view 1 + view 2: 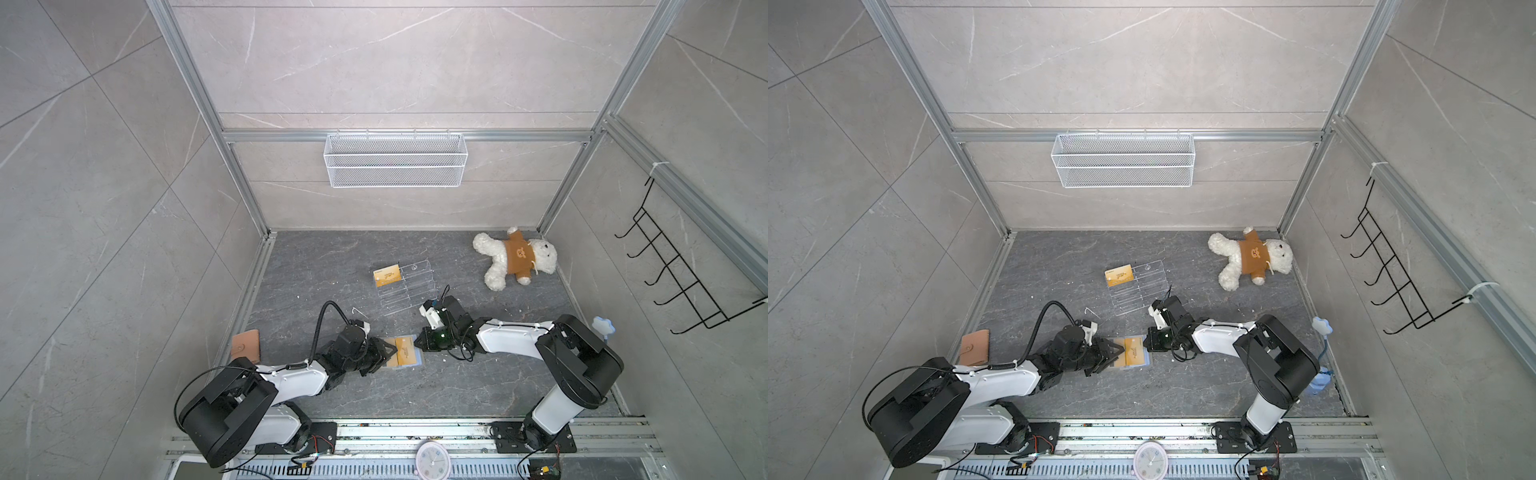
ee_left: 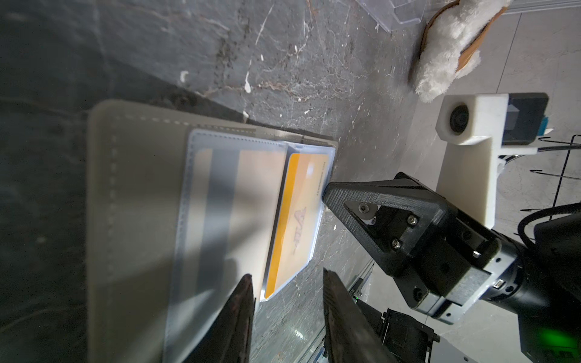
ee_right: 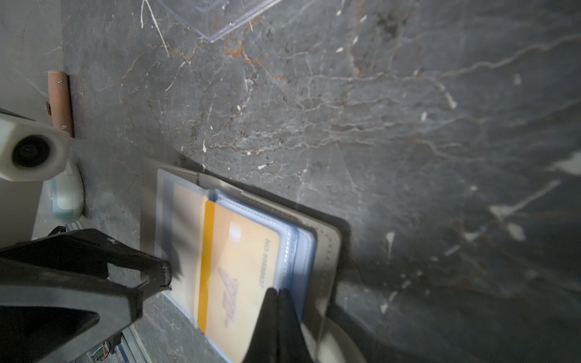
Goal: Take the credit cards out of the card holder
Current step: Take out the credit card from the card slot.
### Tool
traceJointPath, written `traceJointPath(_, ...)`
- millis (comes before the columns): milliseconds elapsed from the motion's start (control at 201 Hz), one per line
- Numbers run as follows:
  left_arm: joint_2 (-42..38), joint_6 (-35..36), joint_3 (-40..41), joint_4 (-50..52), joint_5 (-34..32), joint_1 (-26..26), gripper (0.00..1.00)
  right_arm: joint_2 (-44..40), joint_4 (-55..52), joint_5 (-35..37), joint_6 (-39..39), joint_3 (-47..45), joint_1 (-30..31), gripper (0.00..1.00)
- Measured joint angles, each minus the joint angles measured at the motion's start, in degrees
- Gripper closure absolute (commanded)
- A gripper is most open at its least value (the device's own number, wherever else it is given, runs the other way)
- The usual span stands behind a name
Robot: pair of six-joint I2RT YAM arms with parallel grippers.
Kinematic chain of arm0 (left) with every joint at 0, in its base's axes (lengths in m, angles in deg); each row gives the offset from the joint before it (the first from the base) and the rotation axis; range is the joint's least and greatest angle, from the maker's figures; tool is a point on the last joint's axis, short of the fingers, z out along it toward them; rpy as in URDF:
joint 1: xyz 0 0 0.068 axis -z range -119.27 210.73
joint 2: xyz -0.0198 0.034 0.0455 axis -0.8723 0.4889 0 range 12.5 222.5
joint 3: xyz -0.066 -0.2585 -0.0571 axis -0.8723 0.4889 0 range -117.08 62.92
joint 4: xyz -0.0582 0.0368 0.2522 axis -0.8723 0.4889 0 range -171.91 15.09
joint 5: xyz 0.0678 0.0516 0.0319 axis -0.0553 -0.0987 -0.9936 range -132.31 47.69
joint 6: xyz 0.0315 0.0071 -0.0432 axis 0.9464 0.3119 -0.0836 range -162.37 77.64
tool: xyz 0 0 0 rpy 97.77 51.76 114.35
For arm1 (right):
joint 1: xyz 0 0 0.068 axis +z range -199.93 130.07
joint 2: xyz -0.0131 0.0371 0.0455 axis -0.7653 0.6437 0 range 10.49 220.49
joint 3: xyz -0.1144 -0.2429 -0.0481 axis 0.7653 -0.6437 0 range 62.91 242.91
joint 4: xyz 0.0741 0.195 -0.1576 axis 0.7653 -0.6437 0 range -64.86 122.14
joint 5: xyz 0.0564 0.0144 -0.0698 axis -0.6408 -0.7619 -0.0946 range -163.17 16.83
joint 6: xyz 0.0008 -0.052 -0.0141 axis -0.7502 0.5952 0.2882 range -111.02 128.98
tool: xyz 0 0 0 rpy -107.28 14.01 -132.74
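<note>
Two gold-orange credit cards (image 2: 295,220) sit in the clear sleeves of the grey card holder (image 2: 132,220). The holder lies spread open on the dark stone floor (image 1: 415,395), between the two arms and near their bases. A third card (image 1: 387,275) leans at the far end of the clear acrylic stand (image 1: 409,291), well apart from the holder. By that, the task looks partly done, and the step in hand is drawing out the next card.

The right gripper (image 3: 278,294) is closed tight, its tips meeting at the outer edge of the nearer card, where the sleeve opens. Whether the card itself is nipped there, or only the sleeve's lip, cannot be told. The left gripper (image 2: 287,275) stands moderately open and holds nothing. Its fingers are still closing, one to either side of the holder's near edge.

The next move probably calls for a straight pull along the sleeve, away from the fold, while the left side steadies the holder. If the pinch has caught plastic as well as card, the whole holder may drag along.

Both arms reach low and forward, forearms nearly level above the floor, so the grippers face each other tip to tip across the holder. A tan leather wallet (image 1: 246,345) lies off beside the left arm, and a teddy bear (image 1: 515,257) lies in the far corner.
</note>
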Motion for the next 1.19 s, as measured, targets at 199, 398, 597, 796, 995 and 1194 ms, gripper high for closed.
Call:
traceJointPath(199,3.69,-1.01,0.70,-5.16,-0.15,0.24,0.62,0.74,1.49,-0.02,-0.15,-0.09,0.28,1.00)
traceJointPath(398,8.87,-2.60,1.60,-13.86,-0.17,0.26,0.67,1.57,3.41,0.28,-0.17,-0.09,1.07,1.00)
traceJointPath(597,12.48,-4.00,3.17,-21.31,-0.70,0.46,0.76,1.75,3.87,0.57,-0.17,-0.09,1.29,1.00)
traceJointPath(796,14.43,-4.83,4.13,-24.72,-1.57,0.85,0.90,1.84,4.02,0.59,-0.17,-0.09,1.33,1.00)
traceJointPath(995,14.27,-4.90,4.85,-26.27,-2.16,0.90,1.00,1.84,4.02,0.81,-0.15,-0.09,1.36,1.00)
traceJointPath(1194,7.23,-3.63,6.05,-20.02,-4.02,0.94,1.00,1.88,4.02,0.87,-0.15,-0.09,1.42,1.00)
